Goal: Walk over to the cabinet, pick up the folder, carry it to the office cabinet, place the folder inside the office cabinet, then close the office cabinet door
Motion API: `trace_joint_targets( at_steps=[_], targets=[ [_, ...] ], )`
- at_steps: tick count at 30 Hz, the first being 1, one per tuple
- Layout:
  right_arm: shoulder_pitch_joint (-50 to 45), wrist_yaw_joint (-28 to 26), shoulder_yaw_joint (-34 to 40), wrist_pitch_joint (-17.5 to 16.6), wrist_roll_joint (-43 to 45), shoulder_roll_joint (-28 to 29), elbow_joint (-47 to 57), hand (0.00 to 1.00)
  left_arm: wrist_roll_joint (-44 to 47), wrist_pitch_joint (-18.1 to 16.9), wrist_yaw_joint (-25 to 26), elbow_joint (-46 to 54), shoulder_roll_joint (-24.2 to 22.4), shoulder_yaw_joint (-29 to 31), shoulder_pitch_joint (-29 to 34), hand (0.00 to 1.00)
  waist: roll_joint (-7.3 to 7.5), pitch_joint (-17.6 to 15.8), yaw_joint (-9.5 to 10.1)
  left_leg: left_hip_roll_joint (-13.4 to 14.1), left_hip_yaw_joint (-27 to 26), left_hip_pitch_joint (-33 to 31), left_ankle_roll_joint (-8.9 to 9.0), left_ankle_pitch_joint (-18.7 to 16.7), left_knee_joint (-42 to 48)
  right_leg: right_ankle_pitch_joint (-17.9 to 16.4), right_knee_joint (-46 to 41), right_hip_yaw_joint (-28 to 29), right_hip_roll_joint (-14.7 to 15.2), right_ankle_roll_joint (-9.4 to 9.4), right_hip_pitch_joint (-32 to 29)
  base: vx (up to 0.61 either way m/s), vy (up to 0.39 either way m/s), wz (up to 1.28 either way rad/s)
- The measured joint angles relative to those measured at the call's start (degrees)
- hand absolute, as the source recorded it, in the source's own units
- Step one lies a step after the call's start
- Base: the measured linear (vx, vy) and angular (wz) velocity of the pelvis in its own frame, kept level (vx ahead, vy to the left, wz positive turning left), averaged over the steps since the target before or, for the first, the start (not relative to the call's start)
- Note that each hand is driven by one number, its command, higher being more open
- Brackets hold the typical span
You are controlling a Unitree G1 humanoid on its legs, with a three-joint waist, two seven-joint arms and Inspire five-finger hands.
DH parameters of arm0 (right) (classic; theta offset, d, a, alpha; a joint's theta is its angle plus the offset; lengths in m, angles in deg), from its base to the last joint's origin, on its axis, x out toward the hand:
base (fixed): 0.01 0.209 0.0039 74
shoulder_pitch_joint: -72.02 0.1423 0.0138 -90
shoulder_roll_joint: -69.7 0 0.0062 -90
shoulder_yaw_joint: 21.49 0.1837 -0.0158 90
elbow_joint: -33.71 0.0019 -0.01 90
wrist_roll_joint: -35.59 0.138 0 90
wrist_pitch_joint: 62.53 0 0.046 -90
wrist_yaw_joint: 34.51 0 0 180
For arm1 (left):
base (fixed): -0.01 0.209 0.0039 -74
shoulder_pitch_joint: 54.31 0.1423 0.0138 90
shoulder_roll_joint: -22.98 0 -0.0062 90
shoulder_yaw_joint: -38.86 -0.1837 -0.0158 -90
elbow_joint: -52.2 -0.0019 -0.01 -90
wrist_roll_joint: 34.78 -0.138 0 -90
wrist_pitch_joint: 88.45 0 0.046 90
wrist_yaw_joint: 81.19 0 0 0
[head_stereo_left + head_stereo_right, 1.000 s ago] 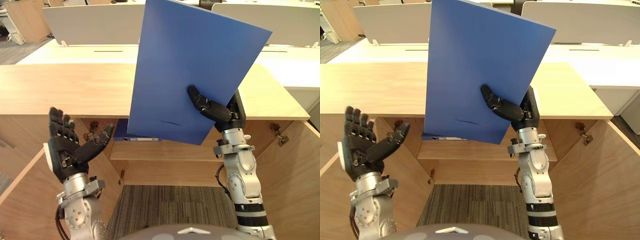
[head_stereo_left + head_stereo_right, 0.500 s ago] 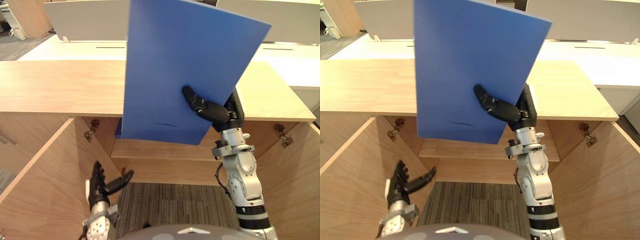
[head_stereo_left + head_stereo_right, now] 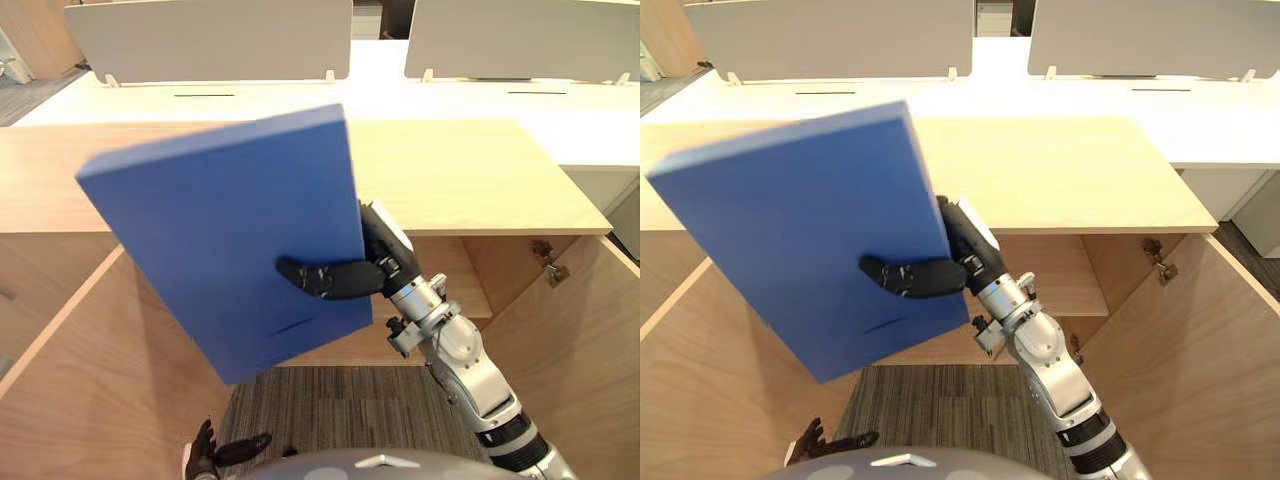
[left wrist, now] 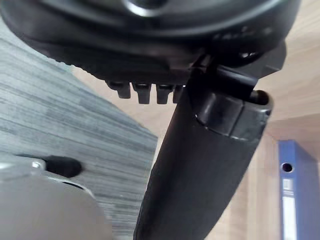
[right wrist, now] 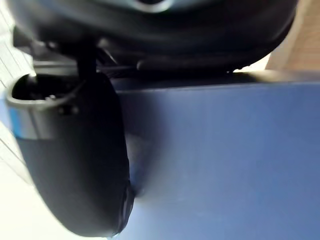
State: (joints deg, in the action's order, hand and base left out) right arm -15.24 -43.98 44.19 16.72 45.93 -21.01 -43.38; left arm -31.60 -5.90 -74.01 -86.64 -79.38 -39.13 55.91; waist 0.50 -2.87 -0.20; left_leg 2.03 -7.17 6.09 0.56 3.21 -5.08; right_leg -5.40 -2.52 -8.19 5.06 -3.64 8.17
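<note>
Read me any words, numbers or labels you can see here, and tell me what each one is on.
No text here can be read.
Blue folder, pinched by the right hand: the face that shows is plain, with no print.
Blue binder, in the left wrist view: it has a white spine label, but the print is too blurred to read.
</note>
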Motion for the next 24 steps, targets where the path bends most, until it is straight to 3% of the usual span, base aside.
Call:
trace_joint_targets(
  at_steps=[5,8,13,19,24],
  targets=[
    [0.13,0.04,-5.27,0.39,-6.07,-4.53,-8.44,0.00,-1.93,-0.02,0.12,-3.11,0.66,-0.87,-2.81,1.00,-0.53,-1.53,0.20,0.43,-0.36,-1.97,0.29,0.24,0.05,0.28,-0.37,0.48,-0.22,0.31,-2.39,-0.04,-0.005,-0.04],
    [1.53,0.10,-6.23,0.60,-10.40,-5.39,-9.81,0.00,-2.78,-0.14,0.32,-3.02,1.83,-2.23,-6.69,1.00,-0.72,-5.76,0.30,1.02,-0.57,-8.51,0.61,-0.46,4.47,0.48,-3.28,1.07,-0.35,0.65,-8.31,-0.07,-0.005,-0.08],
    [10.08,3.65,-5.99,0.69,-16.75,-6.75,-15.06,0.00,-3.81,-1.28,0.52,-2.36,2.87,-5.01,-15.17,1.00,-2.63,-14.75,0.28,3.53,-0.30,-23.10,0.66,-6.23,21.71,-1.94,-14.87,1.86,-0.83,1.57,-20.49,-0.14,0.001,-0.10],
    [13.77,6.92,-5.40,0.68,-21.94,-8.00,-16.06,0.00,-3.78,-2.17,1.11,0.02,3.32,-5.15,-21.53,1.00,-2.85,-19.98,0.18,4.30,0.85,-36.77,0.44,-7.98,31.95,-5.82,-28.01,1.91,0.10,2.20,-35.40,-0.18,-0.018,0.02],
    [14.28,8.38,-0.92,1.33,-21.45,-5.97,-16.61,0.00,-3.76,-2.07,1.83,4.25,3.74,-5.69,-24.82,1.00,-2.83,-22.20,0.86,5.83,1.33,-47.00,0.48,-8.81,38.52,-6.84,-34.76,2.00,-0.02,2.60,-45.73,-0.14,-0.007,-0.04]
  ],
)
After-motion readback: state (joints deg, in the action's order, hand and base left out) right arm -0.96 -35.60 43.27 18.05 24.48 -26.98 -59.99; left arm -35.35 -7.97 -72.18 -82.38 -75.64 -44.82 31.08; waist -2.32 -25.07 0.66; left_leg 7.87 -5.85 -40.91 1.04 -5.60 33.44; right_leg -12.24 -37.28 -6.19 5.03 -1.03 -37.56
